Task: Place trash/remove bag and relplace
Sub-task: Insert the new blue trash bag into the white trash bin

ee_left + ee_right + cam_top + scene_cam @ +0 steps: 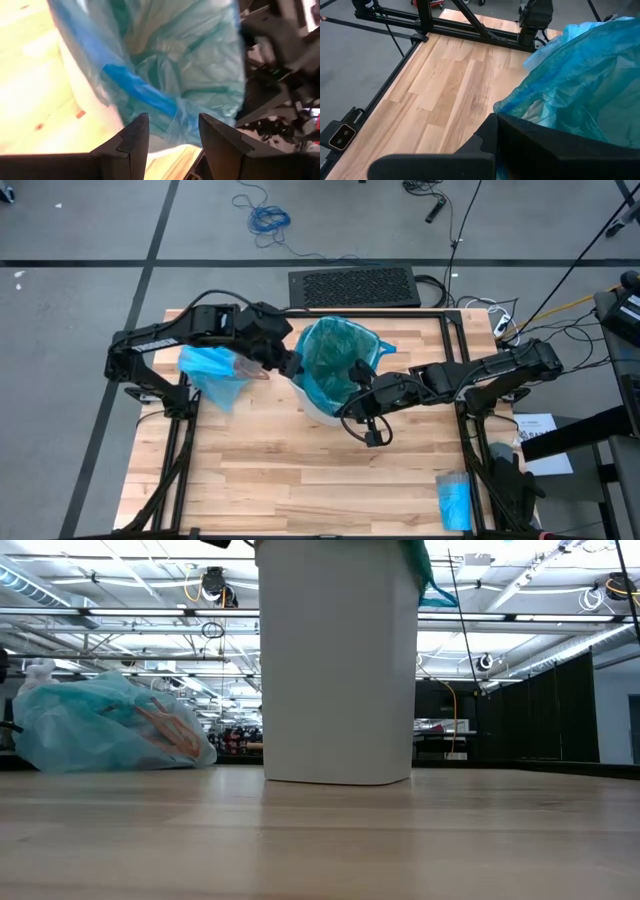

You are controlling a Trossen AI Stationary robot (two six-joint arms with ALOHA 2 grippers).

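While the white bin (338, 670) stands upright near the middle of the wooden table (290, 480), a darker teal-green bag (335, 358) lines it, with its plastic spilling over the rim. The left gripper (290, 365) sits at the bin's left rim with its two fingers (132, 142) parted and a fold of teal plastic showing in the gap between them (whether they pinch it cannot be told). The right gripper (355, 375) is at the bin's front rim with its fingers closed; its wrist view shows the teal plastic bunched right against them, though a grip on it is not clear. The light blue bag (215, 370), knotted up with brownish trash (165, 730) showing through it, lies on the table left of the bin, under the left arm. A small blue roll (453, 500) rests near the table's front right corner.
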